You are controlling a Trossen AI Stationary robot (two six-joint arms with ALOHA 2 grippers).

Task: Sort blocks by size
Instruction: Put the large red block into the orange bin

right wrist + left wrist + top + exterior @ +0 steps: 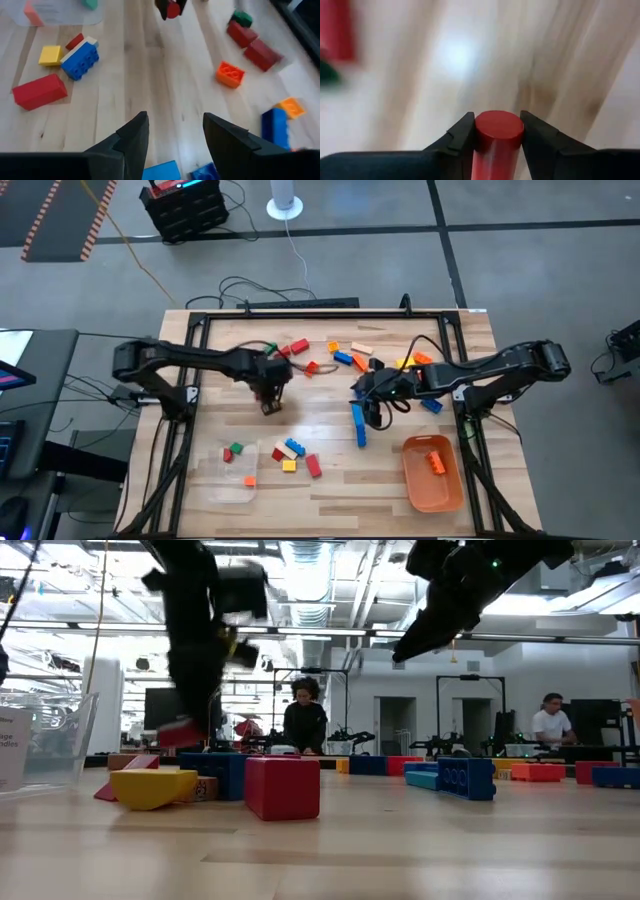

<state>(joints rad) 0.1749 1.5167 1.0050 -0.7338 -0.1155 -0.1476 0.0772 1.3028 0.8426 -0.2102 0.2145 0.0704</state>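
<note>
Blocks (352,358) lie scattered across the wooden table (330,480), one small red block (498,131) pinched in the left gripper (497,131) above mid-table, seemingly for sorting into a tray, while the right gripper (175,131) hangs with jaws apart, empty, over blue bricks.

place: robotics lab | evidence: open ceiling ducts (310,565), equipment benches (560,755), seated people (303,720), concrete floor (420,270)
</note>
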